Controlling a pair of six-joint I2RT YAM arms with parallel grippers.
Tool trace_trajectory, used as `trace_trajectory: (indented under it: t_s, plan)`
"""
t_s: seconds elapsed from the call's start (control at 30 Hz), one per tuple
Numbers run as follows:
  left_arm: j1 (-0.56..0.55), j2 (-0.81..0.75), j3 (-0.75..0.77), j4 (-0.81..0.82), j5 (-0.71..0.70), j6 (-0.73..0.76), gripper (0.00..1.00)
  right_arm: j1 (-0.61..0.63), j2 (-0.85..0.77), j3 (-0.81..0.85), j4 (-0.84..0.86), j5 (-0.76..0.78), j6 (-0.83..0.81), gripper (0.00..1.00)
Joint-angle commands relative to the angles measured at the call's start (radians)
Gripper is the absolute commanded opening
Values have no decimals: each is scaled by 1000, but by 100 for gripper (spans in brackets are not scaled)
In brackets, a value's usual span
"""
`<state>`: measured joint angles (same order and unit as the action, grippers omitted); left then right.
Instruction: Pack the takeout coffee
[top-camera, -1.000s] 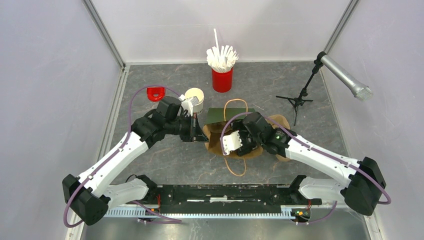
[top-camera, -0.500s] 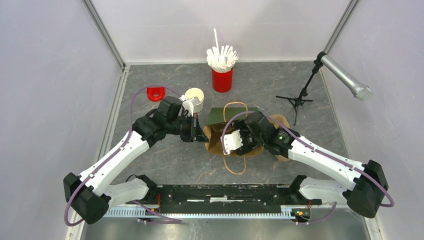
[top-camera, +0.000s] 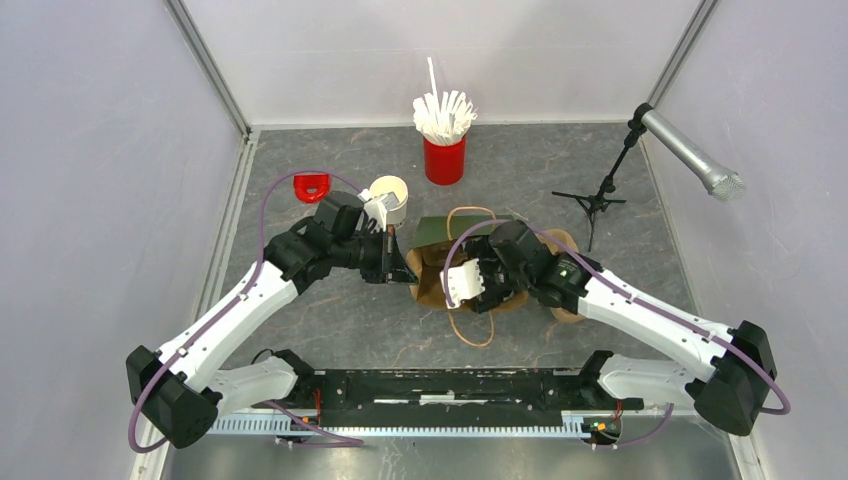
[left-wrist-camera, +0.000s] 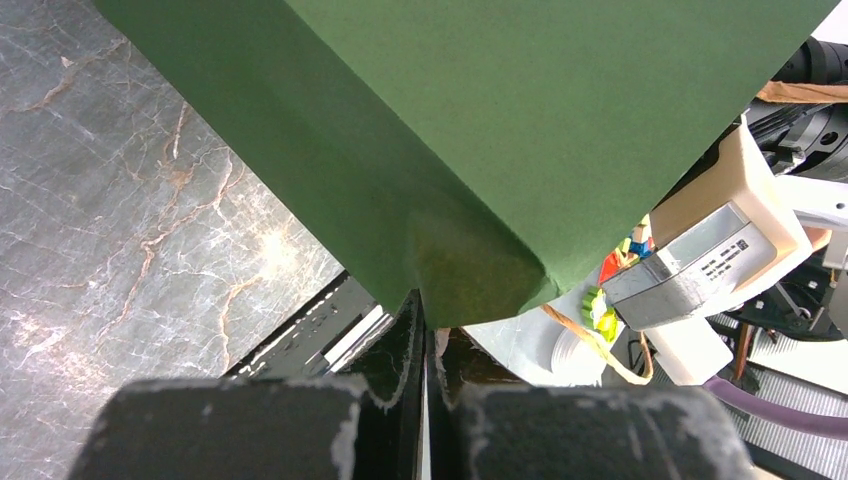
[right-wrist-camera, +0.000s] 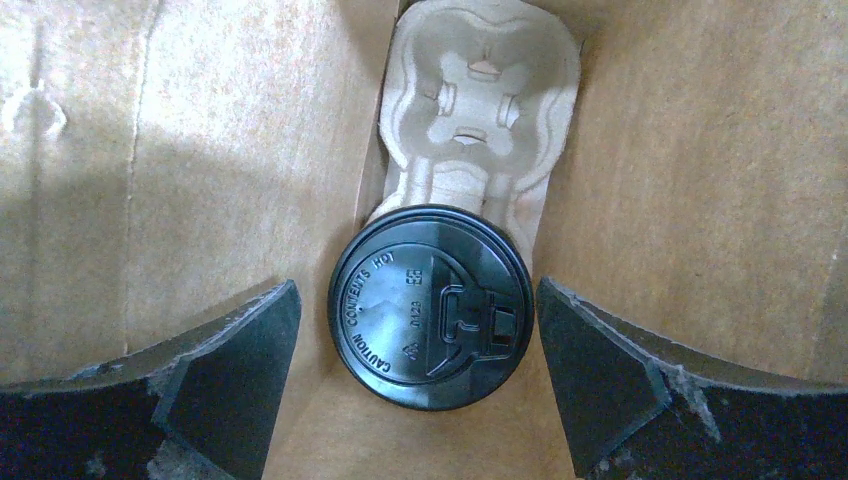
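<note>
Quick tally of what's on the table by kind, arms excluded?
bag: 1
lidded cup, inside the bag: 1
pulp carrier, inside the bag: 1
lidless white cup (may be a stack, can't tell): 1
red holder of white sticks: 1
small red object: 1
microphone on stand: 1
pulp carrier, beside the bag: 1
Total: 8

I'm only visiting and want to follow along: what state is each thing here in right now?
Bag: open.
Carrier: inside the bag.
Coffee: lidded, upright in the carrier.
Left gripper: shut on the bag's edge.
Right gripper: open, over the coffee.
Cup stack: lidless, upright.
Red cup: upright, full of white sticks.
</note>
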<state>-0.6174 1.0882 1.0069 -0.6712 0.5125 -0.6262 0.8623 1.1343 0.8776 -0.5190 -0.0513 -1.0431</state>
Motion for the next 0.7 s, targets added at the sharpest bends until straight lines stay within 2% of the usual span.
trace_trajectory:
  t_s: [0.0,0.3,0.57,0.67]
  plan:
    - [-1,0,42,18,40,-40,3,7,-14,52,-17,-31,12,94]
    - [-1,10,61,35,64,-81,2,17,-25,78,-79,-42,29,97]
    - [-1,16,78,27,69,-97,2,21,-34,106,-92,-48,53,92]
    - [-1,16,83,21,70,-113,2,24,-26,150,-125,-68,66,87]
